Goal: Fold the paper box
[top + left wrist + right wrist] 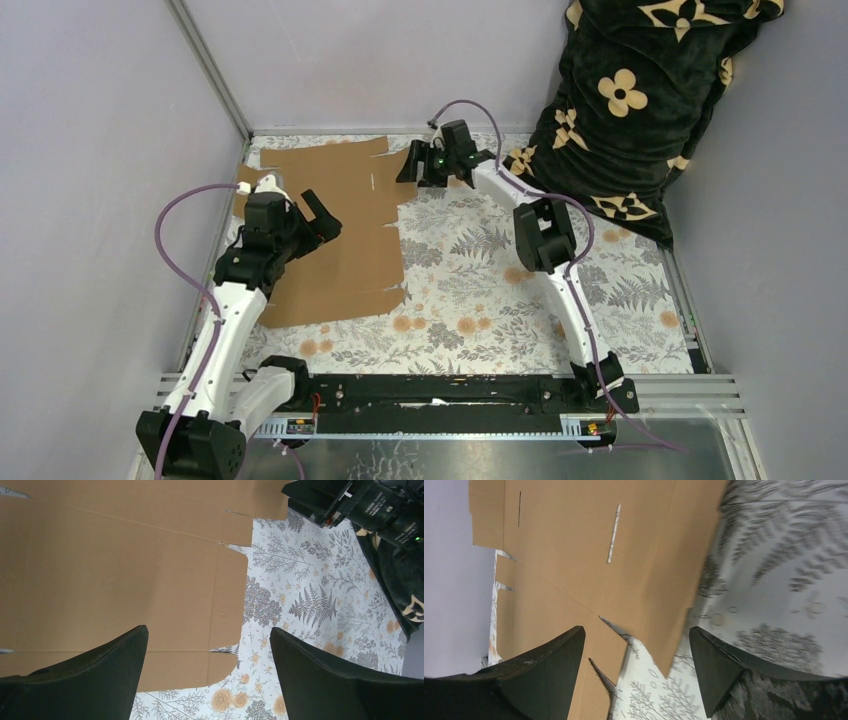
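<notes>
The paper box (335,235) is a flat brown cardboard sheet with flaps and slits, lying on the left half of the table. My left gripper (325,218) is open and empty, hovering over the sheet's middle. In the left wrist view the sheet (125,580) fills the left side, and its right edge flaps lie between my open fingers (100,675). My right gripper (412,165) is open and empty at the sheet's far right corner. In the right wrist view a pointed flap of the sheet (599,555) sits between the open fingers (724,670).
A floral tablecloth (480,270) covers the table. A black blanket with beige flowers (630,100) is heaped at the back right. Walls and metal rails (215,80) close off the left and back. The right gripper also shows in the left wrist view (350,505).
</notes>
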{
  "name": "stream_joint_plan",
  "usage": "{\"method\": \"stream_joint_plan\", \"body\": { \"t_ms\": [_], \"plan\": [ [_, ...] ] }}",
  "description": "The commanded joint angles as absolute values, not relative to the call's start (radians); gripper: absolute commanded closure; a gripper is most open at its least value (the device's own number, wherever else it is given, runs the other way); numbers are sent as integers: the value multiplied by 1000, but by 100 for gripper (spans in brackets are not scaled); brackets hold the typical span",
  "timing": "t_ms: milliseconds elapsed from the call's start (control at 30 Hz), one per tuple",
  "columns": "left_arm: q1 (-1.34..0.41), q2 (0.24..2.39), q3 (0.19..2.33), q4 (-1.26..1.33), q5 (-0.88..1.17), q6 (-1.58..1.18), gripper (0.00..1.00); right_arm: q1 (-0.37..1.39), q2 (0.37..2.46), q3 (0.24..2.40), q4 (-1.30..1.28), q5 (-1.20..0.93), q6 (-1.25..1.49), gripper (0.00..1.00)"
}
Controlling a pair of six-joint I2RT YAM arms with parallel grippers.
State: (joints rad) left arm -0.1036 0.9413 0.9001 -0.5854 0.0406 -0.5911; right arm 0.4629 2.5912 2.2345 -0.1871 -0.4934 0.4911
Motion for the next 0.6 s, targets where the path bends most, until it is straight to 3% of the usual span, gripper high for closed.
{"method": "stream_joint_plan", "body": {
  "t_ms": [0, 200, 333, 467, 567],
  "plan": [
    [-96, 926, 906, -607, 23, -558, 2, 506, 2578, 2239, -82, -449, 517, 17],
    [-97, 914, 904, -610, 21, -548, 2, 515, 2593, 2232, -81, -404, 537, 22],
    [-96, 912, 901, -609, 20, -547, 2, 517, 2602, 2236, -85, -394, 541, 33],
    [-97, 913, 899, -605, 21, -546, 1, 516, 2616, 2260, -109, -396, 541, 61],
    [-97, 918, 903, -603, 23, -545, 2, 517, 2601, 2234, -112, -382, 534, 89]
  ]
}}
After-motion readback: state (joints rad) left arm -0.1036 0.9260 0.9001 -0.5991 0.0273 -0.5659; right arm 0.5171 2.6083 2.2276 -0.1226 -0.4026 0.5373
